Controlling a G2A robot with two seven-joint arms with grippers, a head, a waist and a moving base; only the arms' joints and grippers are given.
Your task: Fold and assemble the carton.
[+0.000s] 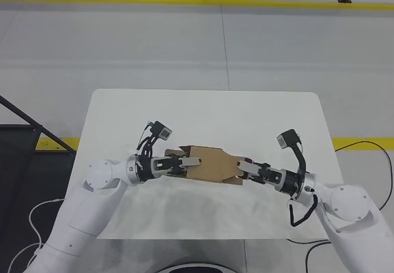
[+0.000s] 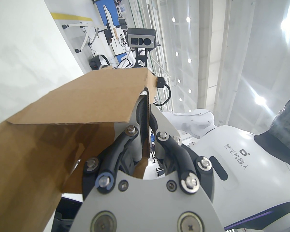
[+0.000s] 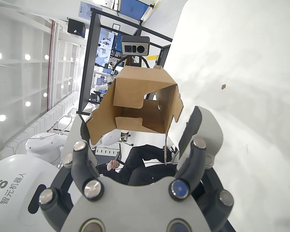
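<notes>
Top view: both arms are reaching in high from the near corners of the white table (image 1: 203,109), their forearms lying almost in one line and their claws pointing at each other. The carton (image 1: 214,164) is sitting between them over the middle of the table. The left claw (image 1: 185,162) is gripping one end and the right claw (image 1: 243,168) is meeting the other. The carton is held clear of the table.

Left wrist view: the left claw (image 2: 147,114) is pinching narrow, its black pads (image 2: 141,112) clamping a single corrugated wall of the carton (image 2: 75,102) edge-on. The rest of the carton is stretching out past the fingertips and off to one side of the claw, with a lit panel above a shaded flap.

Right wrist view: the right claw (image 3: 137,129) is standing wide, gripping nothing. The carton (image 3: 140,90) is turning its open end toward the claw, just beyond the fingertips and between them. One finger (image 3: 84,132) is sitting just behind a splayed flap, and the other finger's pad (image 3: 191,126) is standing apart from the nearest wall. The carton's inside is showing bare brown walls and two notched flaps folded across it. A small brown scrap (image 3: 223,87) is lying on the table (image 3: 244,49), well off to one side of the claw.
</notes>
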